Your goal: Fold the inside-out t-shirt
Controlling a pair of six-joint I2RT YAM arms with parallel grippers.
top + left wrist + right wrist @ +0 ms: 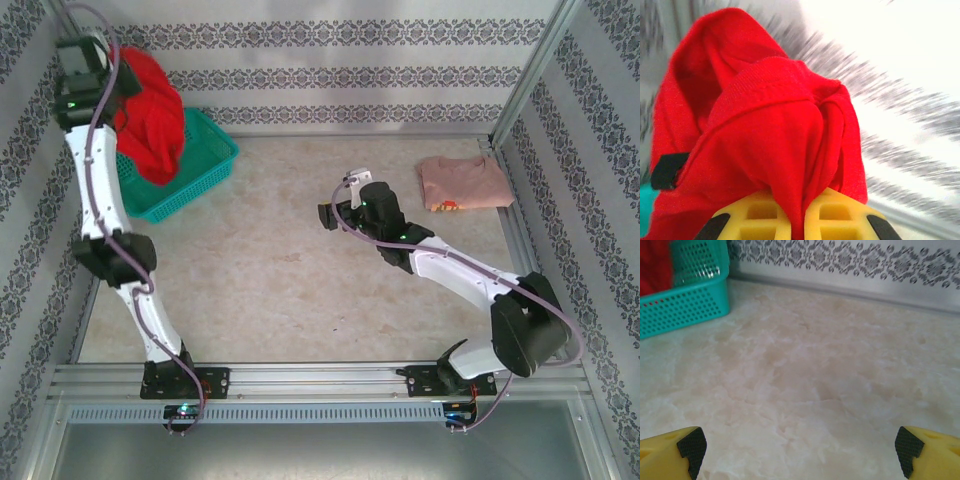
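Red t-shirt (150, 110) — clamped in left fingers (755, 220) over teal basket (200, 165) | right fingers (670, 455) apart | pink shirt (462, 182) — far right

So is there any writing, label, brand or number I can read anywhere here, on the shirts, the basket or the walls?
No text can be read anywhere.
pink shirt: a small coloured print at its near edge, too small to read.
red t-shirt: no label or print in sight.
teal basket and walls: patterns, no letters.

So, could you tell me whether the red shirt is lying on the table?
No, the shirt hangs bunched from the shut left gripper over the basket.
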